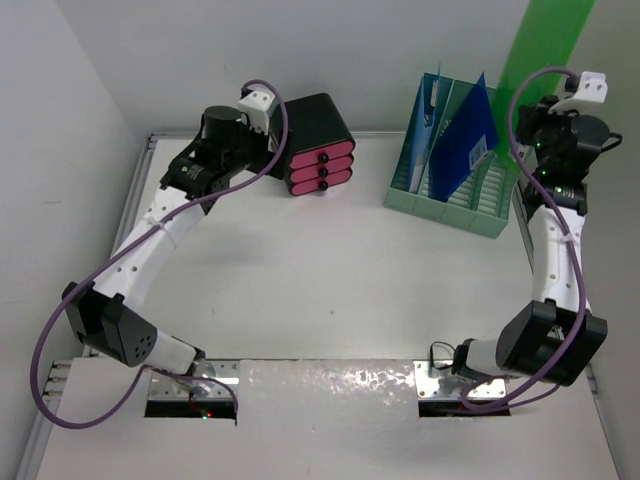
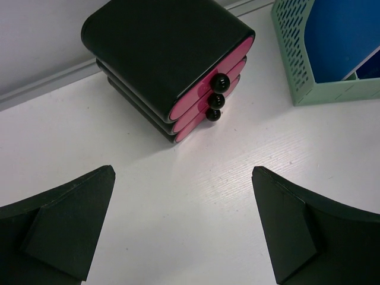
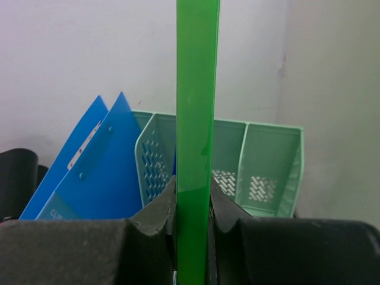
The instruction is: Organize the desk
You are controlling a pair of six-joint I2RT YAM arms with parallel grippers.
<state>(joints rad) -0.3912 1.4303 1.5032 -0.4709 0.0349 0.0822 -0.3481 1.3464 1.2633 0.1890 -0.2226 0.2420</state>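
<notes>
Desk (image 1: pixel 330 260): white, lies beneath both grippers.
Mint file rack (image 1: pixel 450 205): far right, holds blue folders (image 1: pixel 465 135).
Drawer unit (image 1: pixel 318 140): black-pink, far left.
Green folder (image 3: pixel 196 89): upright, clamped in right gripper (image 3: pixel 193 205) right of rack.
Left gripper (image 2: pixel 184 225): jaws spread wide over desk, near side of drawers.

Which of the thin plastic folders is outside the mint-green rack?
The green plastic folder, pinched by the right gripper; both blue folders lean inside the mint-green mesh rack.

Left claw (image 2: pixel 183 181) gapes wide — right claw (image 3: pixel 193 199) raised, clamped tight
</notes>
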